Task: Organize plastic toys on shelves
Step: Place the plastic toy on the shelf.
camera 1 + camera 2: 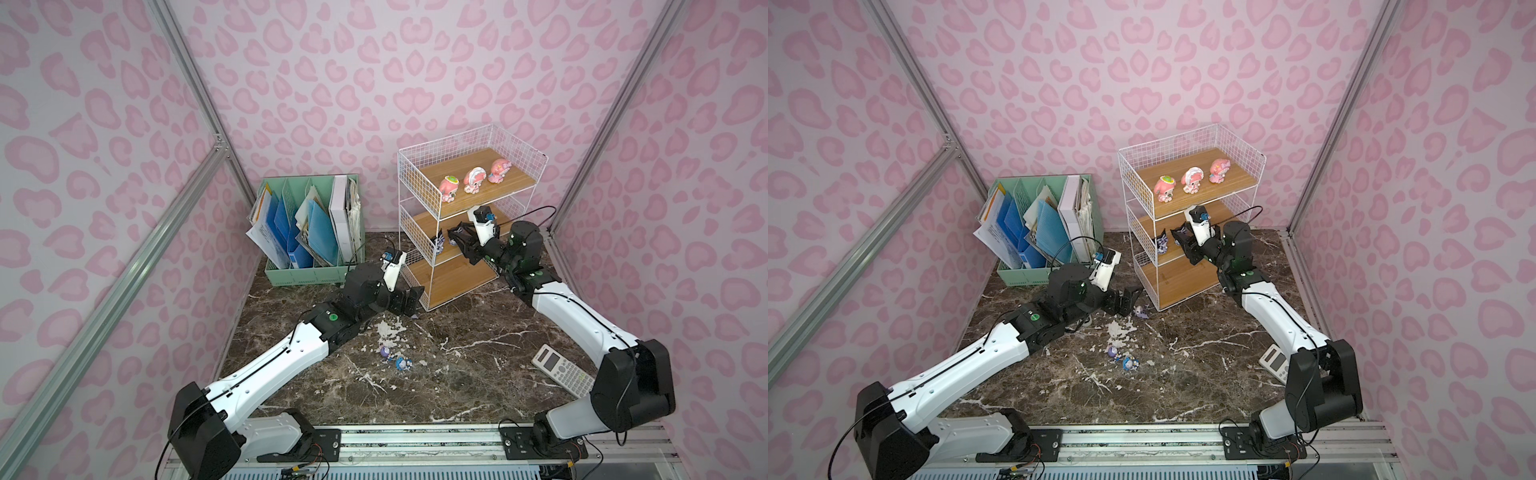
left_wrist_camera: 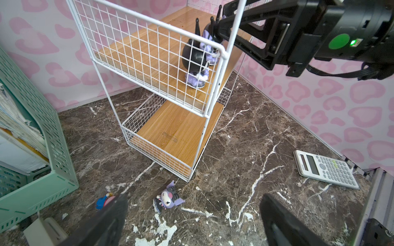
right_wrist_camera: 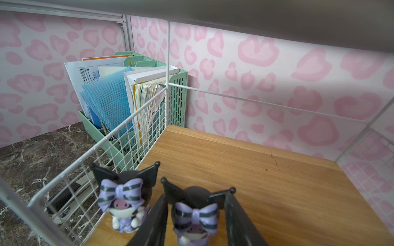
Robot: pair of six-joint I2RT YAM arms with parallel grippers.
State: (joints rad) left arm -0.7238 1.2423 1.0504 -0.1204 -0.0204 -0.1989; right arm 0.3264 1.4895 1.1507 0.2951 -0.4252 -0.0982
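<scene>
- Walls (image 1: 374,83): pale pink, printed all over with darker pink leopard-style blotches, some heart-shaped. They close in three sides in both top views.
- Frame: silver aluminium posts (image 1: 187,70) run up the wall corners. A slanted bar (image 1: 124,270) crosses the left-hand wall.
- Tabletop (image 1: 457,374): dark brown marble pattern with white veins and scuffed white patches near the middle.
- Front edge: ribbed aluminium rail (image 1: 415,440).
- Mint-green file organizer (image 1: 307,276) at the back, close to the wall, packed with blue folders and white papers, several leaning.
- White calculator (image 1: 561,368) lies flat on the tabletop near the right-hand wall.
- Light: even and diffuse, soft shadows only.
</scene>
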